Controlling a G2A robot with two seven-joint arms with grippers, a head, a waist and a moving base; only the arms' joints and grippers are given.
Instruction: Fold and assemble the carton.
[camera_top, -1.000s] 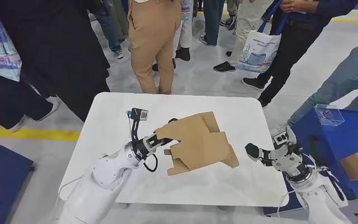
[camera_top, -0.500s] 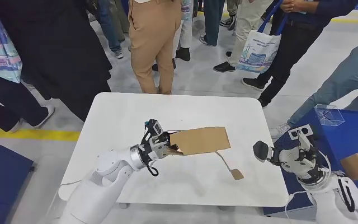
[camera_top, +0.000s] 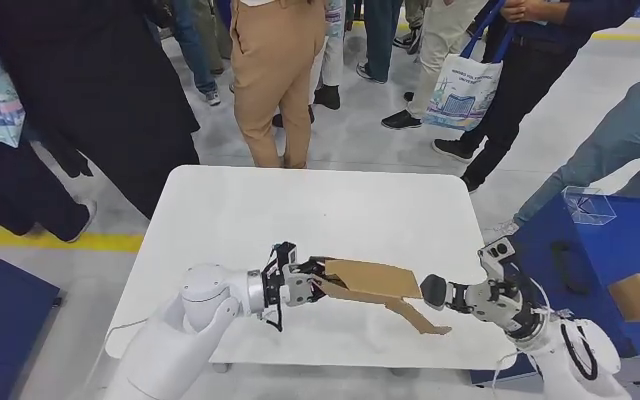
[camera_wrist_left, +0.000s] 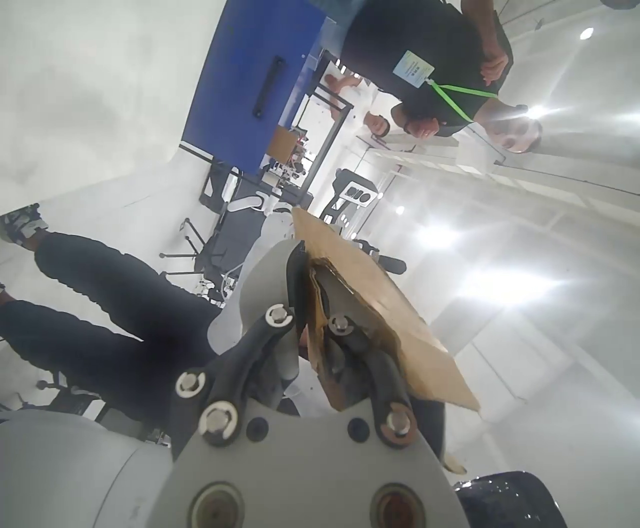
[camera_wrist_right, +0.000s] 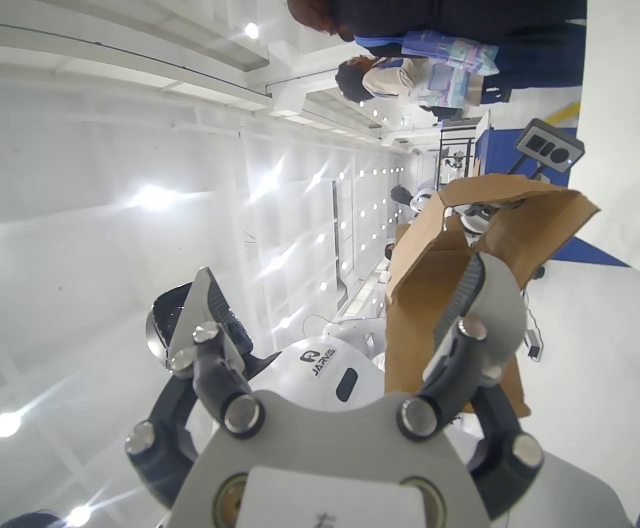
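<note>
The brown carton (camera_top: 368, 280) hangs partly opened out over the front half of the white table (camera_top: 300, 210), with one narrow flap (camera_top: 420, 320) drooping toward the front edge. My left gripper (camera_top: 312, 284) is shut on the carton's left end; in the left wrist view the carton (camera_wrist_left: 395, 325) is pinched edge-on in that gripper (camera_wrist_left: 307, 270). My right gripper (camera_top: 436, 292) stands open at the carton's right end, beside the drooping flap. In the right wrist view the carton (camera_wrist_right: 425, 270) lies against one finger (camera_wrist_right: 480, 295) of the right gripper (camera_wrist_right: 340, 290), and the other finger is apart from it.
Several people stand close along the table's far edge. A blue cabinet (camera_top: 590, 250) with a clear box (camera_top: 588, 203) on it stands off the table's right side. The table's far half is bare white surface.
The left gripper has swung the carton down and toward the front edge, where it now hangs partly opened out. The right gripper has moved in from the right to the carton's end.
</note>
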